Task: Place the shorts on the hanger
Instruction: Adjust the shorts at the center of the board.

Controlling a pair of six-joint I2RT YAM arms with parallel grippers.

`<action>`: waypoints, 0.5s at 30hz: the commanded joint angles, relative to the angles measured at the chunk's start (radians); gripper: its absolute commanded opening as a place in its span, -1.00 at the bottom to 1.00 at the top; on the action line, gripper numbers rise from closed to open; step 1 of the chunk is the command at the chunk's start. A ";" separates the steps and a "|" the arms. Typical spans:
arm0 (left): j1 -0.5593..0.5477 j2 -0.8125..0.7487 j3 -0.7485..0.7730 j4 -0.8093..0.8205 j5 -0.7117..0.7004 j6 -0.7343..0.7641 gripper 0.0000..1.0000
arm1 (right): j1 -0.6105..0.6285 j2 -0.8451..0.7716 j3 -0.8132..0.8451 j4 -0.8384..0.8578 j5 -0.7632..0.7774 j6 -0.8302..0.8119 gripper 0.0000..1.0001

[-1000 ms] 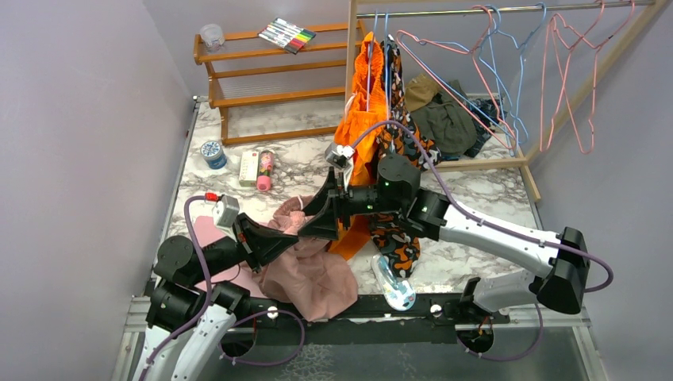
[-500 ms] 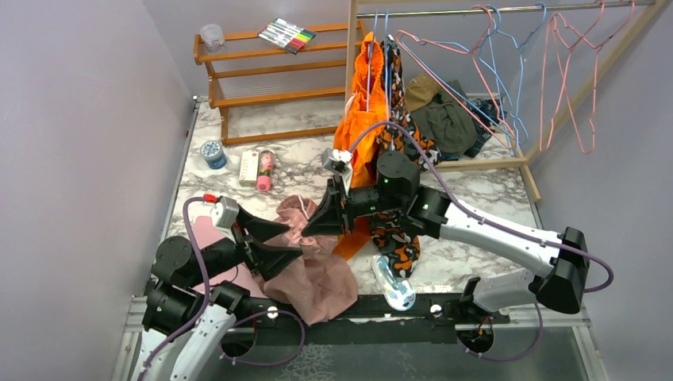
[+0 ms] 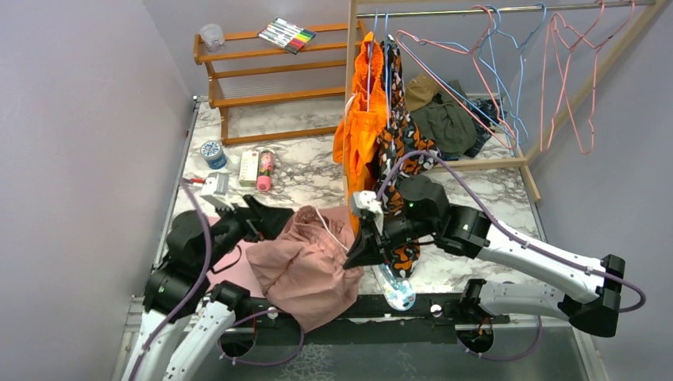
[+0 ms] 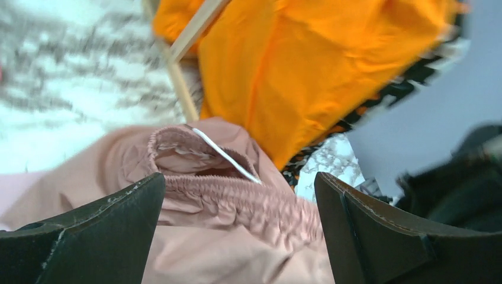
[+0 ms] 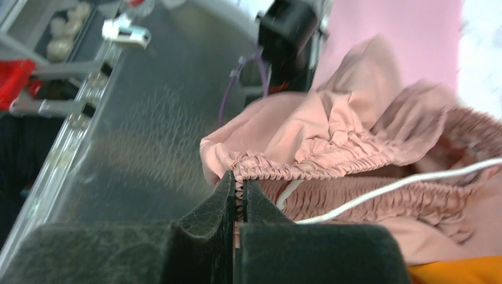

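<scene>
Shorts: the large dusty-pink fabric shorts (image 3: 305,266) (image 4: 237,207) (image 5: 355,136) lie bunched at the near edge of the marble-patterned desk (image 3: 305,167), left of centre. One fold spills over that edge. The gathered waistband and white drawstring (image 3: 327,226) face up.
Right gripper: I see the right gripper (image 3: 353,258) (image 5: 238,183) at the shorts' right side, its jaws pressed together on the waistband hem.
Left gripper: the left gripper (image 3: 270,216) (image 4: 237,183) hovers over the shorts' far-left side, jaws spread wide, holding nothing.
Hanger: the thin pink wire hanger (image 3: 454,93) hangs on the metal rail (image 3: 476,9) over the far right corner, well apart from the shorts.
Neighbours: a plain orange garment (image 3: 361,127) and an orange-black-grey camouflage garment (image 3: 399,139) hang from that rail, just beyond my right gripper.
</scene>
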 commanded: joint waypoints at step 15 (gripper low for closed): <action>0.000 0.191 -0.240 0.043 0.094 -0.113 0.98 | 0.205 -0.006 -0.346 0.019 -0.025 0.222 -0.99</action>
